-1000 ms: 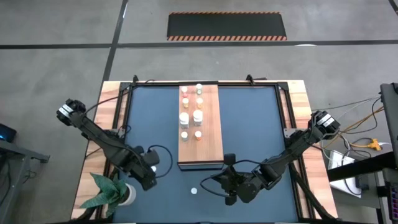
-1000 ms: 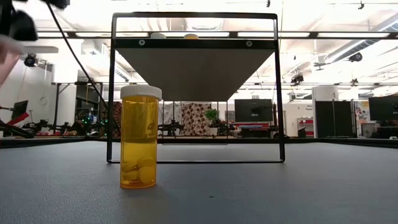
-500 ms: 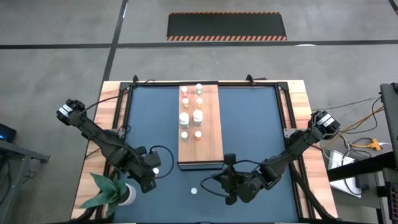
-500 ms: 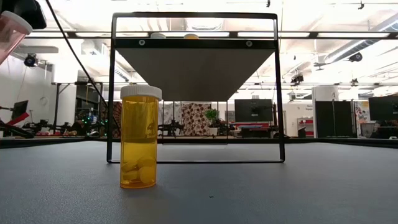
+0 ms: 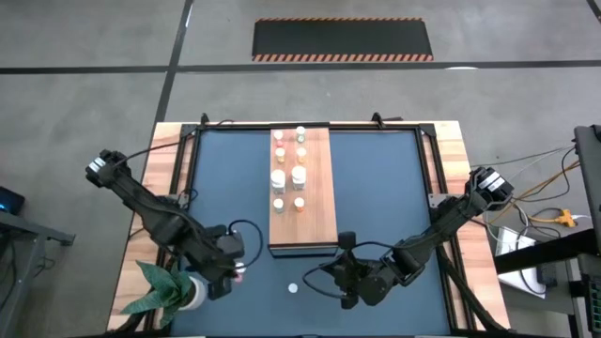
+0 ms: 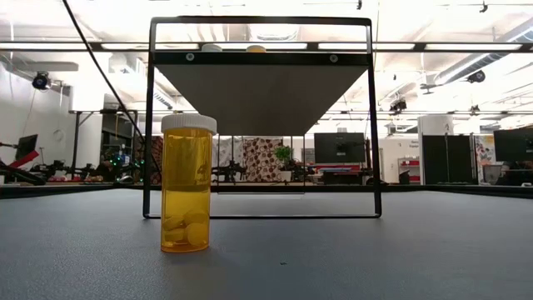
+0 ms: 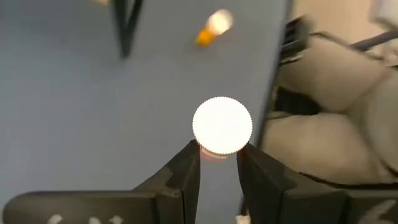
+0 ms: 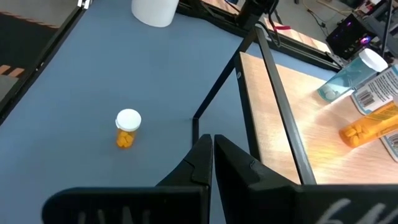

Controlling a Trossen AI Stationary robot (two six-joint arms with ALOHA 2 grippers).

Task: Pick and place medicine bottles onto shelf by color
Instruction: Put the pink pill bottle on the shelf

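My left gripper (image 5: 237, 267) is at the near left of the dark mat, beside the plant pot, shut on a small pink bottle with a white cap (image 7: 222, 124). An orange bottle with a white cap (image 5: 293, 288) stands upright on the mat near the front edge. It also shows in the low view (image 6: 186, 183) and in the right wrist view (image 8: 127, 128). My right gripper (image 5: 346, 282) is shut and empty, just right of it. The wooden shelf (image 5: 315, 221) carries several small bottles on its far half. My left gripper pinches the pink bottle between its two fingers (image 7: 186, 171), on the pink body just under the white cap (image 7: 214, 155). The cap faces the wrist camera. The bottle is lifted clear of the mat.
A white pot with a green plant (image 5: 174, 293) stands at the near left corner, close to my left gripper. The shelf's dark metal frame (image 6: 262, 33) stands behind the orange bottle. A blue and an orange bottle (image 8: 367, 93) stand on the wooden shelf.
My left gripper has carried the pink bottle toward the table's near edge and a little to the right. The bottle has left the low view's upper left corner. My right gripper and the orange bottle have kept still.
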